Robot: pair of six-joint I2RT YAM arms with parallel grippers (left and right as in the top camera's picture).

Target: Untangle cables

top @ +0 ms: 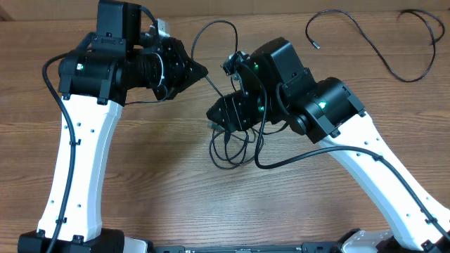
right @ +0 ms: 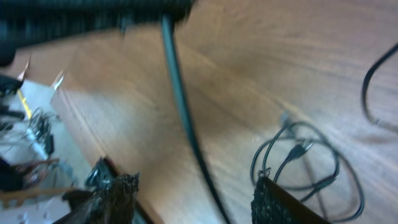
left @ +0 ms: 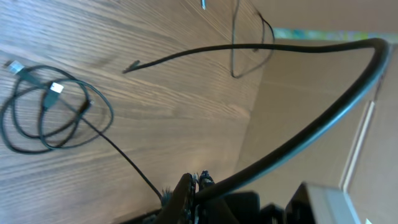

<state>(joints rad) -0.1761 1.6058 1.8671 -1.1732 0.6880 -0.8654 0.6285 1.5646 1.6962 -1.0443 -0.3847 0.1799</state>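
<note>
Separation is in hand: the left pincer [top: 202,70], clamped tight on one strand [left: 118,152], holds it taut from the loose coil of thin black plug-ended cords [top: 232,151] on the wooden bench [top: 140,176], while the right pincer [top: 215,121], parted and empty above it, should next take the held strand.

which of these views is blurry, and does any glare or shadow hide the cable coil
overhead: sharp and evenly lit, only soft shadows under the arms, coiled cables clear; left wrist: mostly crisp, frame strongly tilted, the held cable looming close to the lens; right wrist: heavy motion blur, the coil and the right tool smeared; no strong glare in any view
</note>
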